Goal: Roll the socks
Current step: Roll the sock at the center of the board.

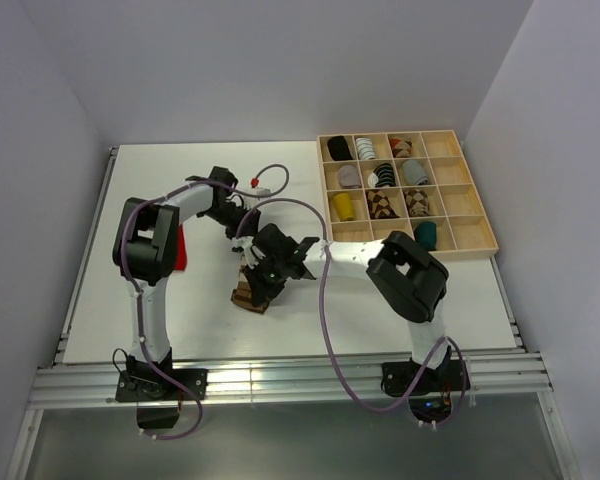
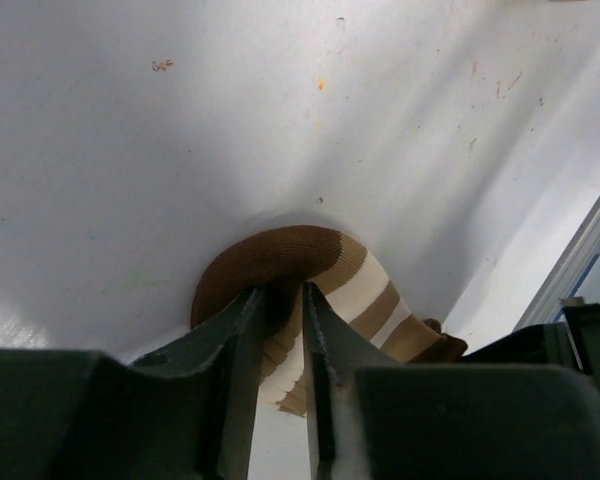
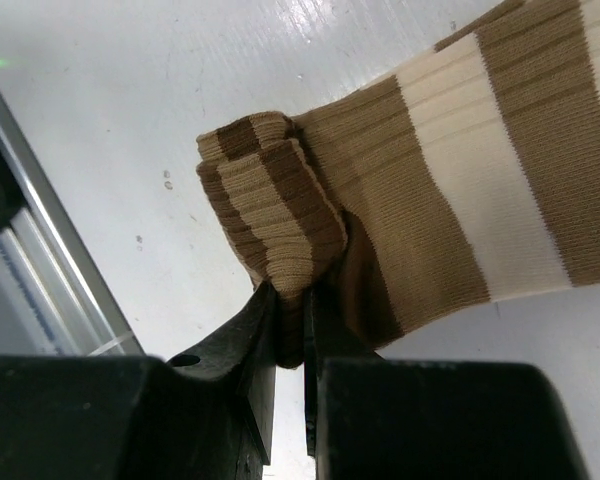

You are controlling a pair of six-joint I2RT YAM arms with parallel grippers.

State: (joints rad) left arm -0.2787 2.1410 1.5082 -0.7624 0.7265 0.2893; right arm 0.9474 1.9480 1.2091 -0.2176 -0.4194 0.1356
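Note:
The brown-and-cream striped sock [image 1: 250, 297] lies mid-table, between both grippers. My left gripper [image 2: 280, 295] is partly open at its dark brown rounded end [image 2: 280, 255], which arches up off the table. In the top view the left gripper [image 1: 242, 224] sits just behind the right gripper [image 1: 262, 278]. My right gripper [image 3: 290, 297] is shut on the folded, bunched end of the striped sock [image 3: 280, 210]; the rest of the sock spreads flat to the right. A red sock [image 1: 181, 250] lies beside the left arm. A dark teal sock [image 1: 425, 235] sits at the tray's front edge.
A wooden compartment tray [image 1: 470, 250] at the back right holds several rolled sock bundles in black, yellow, grey and patterned fabric. A purple cable [image 1: 320, 300] loops over the table between the arms. The metal rail [image 1: 280, 380] marks the near table edge.

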